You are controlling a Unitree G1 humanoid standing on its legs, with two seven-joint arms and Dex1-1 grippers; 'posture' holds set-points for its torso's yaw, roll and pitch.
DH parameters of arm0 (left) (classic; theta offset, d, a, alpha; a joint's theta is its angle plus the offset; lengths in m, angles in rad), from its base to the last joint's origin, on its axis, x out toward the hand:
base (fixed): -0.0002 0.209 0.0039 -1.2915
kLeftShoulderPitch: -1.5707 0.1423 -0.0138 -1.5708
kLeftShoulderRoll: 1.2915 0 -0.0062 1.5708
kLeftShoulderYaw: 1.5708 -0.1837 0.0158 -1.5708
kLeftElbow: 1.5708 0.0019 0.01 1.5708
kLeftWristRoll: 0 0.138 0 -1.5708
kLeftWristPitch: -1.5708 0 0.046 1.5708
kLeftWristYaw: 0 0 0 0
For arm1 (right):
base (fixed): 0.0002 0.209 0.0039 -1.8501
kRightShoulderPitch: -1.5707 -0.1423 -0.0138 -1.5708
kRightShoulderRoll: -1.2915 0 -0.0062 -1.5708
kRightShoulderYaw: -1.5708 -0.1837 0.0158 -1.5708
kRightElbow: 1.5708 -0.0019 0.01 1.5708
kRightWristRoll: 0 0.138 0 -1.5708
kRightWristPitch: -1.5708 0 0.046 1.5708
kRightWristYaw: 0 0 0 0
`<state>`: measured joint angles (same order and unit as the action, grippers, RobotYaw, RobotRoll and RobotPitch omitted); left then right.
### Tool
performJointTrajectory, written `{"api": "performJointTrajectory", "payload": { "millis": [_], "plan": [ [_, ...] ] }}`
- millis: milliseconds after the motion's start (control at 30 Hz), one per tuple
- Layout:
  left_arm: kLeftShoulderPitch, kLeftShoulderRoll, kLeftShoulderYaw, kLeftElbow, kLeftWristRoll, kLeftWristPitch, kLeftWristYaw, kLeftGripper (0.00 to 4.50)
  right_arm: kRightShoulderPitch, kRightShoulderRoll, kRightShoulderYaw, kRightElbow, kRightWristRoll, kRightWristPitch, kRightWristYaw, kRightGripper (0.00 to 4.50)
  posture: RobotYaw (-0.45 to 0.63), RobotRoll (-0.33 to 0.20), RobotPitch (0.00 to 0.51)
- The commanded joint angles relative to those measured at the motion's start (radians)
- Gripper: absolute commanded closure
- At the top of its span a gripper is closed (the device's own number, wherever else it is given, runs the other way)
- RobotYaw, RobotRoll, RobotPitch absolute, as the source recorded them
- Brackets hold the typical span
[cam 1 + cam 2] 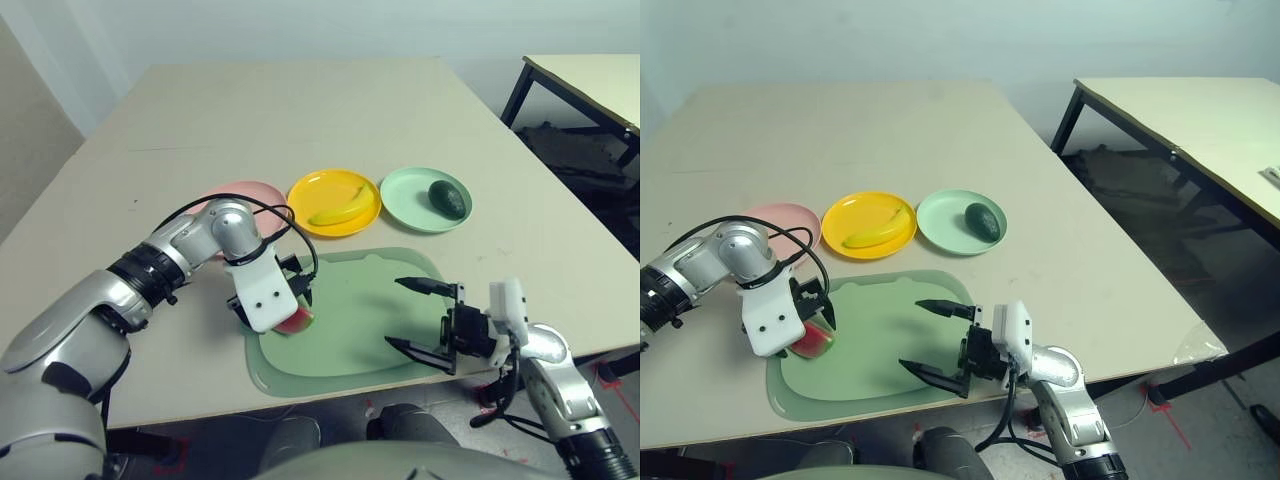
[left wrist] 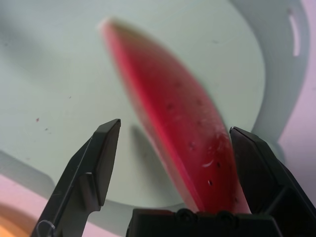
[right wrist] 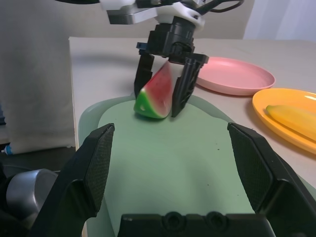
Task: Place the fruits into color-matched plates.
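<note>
Taking the sage-green mat point(image 1: 350, 320) as the landmark: at its left edge the left gripper point(image 3: 163, 81) points down over the watermelon wedge point(image 3: 154, 96), jaws apart on either side of it, not yet clamped. This looks like the last pickup: next the jaws must close on the wedge, lift it, and carry it to the pink plate point(image 1: 245, 195), which sits empty just beyond the mat's far-left corner. Beyond the mat's far edge, the banana point(image 1: 337, 210) already lies in the yellow plate point(image 1: 305, 190) and the avocado point(image 1: 447, 198) in the mint plate point(image 1: 405, 200). Over the mat's right side the right gripper point(image 1: 420, 318) hangs with its jaws wide apart, holding nothing. I can read no writing or labels anywhere.
</note>
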<state>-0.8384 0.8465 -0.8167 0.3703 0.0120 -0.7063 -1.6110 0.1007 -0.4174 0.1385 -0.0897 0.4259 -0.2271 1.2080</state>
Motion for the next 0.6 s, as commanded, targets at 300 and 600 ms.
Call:
{"api": "performJointTrajectory", "payload": {
  "millis": [300, 600],
  "plan": [
    [0.017, -0.011, 0.033, 0.023, 0.035, 0.044, -0.003, 1.56, -0.002, -0.014, 0.018, 0.028, -0.01, -0.025, 0.007, 0.0, -0.06, 0.0, 0.0],
    [0.024, 0.017, 0.021, 0.002, 0.009, 0.074, -0.003, 2.39, -0.01, -0.014, 0.021, 0.025, -0.012, -0.014, -0.006, 0.0, -0.06, 0.0, 0.0]
  ]
}}
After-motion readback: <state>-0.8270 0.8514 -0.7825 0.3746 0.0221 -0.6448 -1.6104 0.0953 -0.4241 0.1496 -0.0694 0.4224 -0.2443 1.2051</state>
